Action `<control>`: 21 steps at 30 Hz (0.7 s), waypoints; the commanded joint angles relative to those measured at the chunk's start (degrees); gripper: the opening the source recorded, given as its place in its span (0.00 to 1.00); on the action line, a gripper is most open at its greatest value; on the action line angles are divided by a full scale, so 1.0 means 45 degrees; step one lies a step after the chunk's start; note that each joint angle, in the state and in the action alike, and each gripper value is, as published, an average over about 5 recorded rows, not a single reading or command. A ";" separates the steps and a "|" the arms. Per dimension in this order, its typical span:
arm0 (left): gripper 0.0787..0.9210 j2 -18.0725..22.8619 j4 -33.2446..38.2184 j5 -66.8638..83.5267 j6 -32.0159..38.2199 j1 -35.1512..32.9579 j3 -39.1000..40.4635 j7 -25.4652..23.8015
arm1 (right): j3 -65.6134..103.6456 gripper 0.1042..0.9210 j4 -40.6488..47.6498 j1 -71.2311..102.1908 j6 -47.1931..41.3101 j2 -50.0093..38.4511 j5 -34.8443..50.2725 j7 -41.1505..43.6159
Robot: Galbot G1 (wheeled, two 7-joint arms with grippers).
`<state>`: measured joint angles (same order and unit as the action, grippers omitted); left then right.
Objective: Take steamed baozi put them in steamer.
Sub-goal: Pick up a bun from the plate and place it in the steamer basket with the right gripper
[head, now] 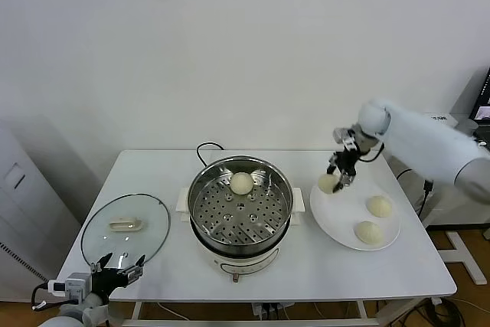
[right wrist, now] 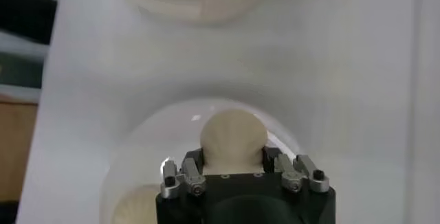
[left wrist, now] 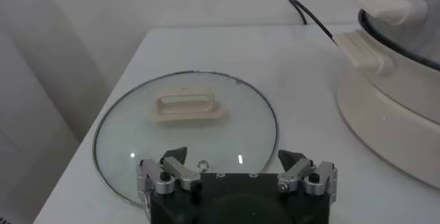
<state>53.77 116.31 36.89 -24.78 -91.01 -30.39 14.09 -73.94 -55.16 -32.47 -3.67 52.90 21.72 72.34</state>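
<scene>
Right gripper (head: 338, 178): jaws clenched on a baozi (head: 328, 183), over the plate (head: 337, 229) edge.
Left gripper (head: 119, 267): jaws spread wide, holding nothing, beside the lid (head: 153, 223).
Steamer (head: 200, 193): one bun (head: 241, 182) inside.

White table (head: 398, 266) (plain white wall (head: 230, 51) behind).

The steamer (head: 240, 208) stood mid-worktop (head: 306, 266), its mouth uncovered, and one baozi (head: 241, 182) took the far part of the perforated tray while the rest of the tray lay free. A bare strip of worktop separated the steamer's rim from the plate (head: 341, 231). The right hand (head: 339, 174), clamped on a baozi (head: 328, 183), hung over the plate's near-steamer edge, apparently just lifted clear of it. The glass lid (head: 125, 227) filled the left end (the left hand (head: 116, 267), jaws wide, hovered at its near edge).
</scene>
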 commanded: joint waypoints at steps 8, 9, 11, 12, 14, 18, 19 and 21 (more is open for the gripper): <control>0.88 -0.0011 0.0103 -0.0099 -0.0043 0.0066 0.0115 0.0028 | -0.3454 0.52 -0.3297 -0.5164 -0.3309 0.1039 0.6389 -0.1206; 0.88 -0.0014 0.0096 -0.0120 -0.0044 0.0073 0.0136 0.0028 | -0.3413 0.52 -0.3405 -0.5136 -0.3536 0.1229 0.6599 -0.1475; 0.88 -0.0011 0.0080 -0.0156 -0.0045 0.0099 0.0182 0.0028 | -0.3346 0.52 -0.3562 -0.5043 -0.3915 0.1587 0.6969 -0.1986; 0.88 -0.0002 0.0075 -0.0169 -0.0050 0.0120 0.0205 0.0029 | -0.3273 0.52 -0.3618 -0.4938 -0.4088 0.1774 0.7122 -0.2234; 0.88 0.0021 0.0071 -0.0189 -0.0064 0.0167 0.0248 0.0035 | -0.3126 0.52 -0.3709 -0.4705 -0.4395 0.2119 0.7397 -0.2708; 0.88 0.0033 0.0087 -0.0196 -0.0100 0.0262 0.0303 0.0053 | -0.2845 0.52 -0.3944 -0.4163 -0.4987 0.2731 0.7670 -0.3521; 0.88 0.0028 0.0088 -0.0195 -0.0107 0.0279 0.0307 0.0056 | -0.2791 0.52 -0.4007 -0.4030 -0.5150 0.2881 0.7704 -0.3729; 0.88 0.0012 0.0085 -0.0190 -0.0115 0.0312 0.0311 0.0060 | -0.2688 0.52 -0.4111 -0.3749 -0.5527 0.3161 0.7803 -0.4189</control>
<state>53.89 116.72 36.05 -25.24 -89.74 -29.09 14.35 -85.29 -70.32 -49.65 -21.08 61.71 49.83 61.47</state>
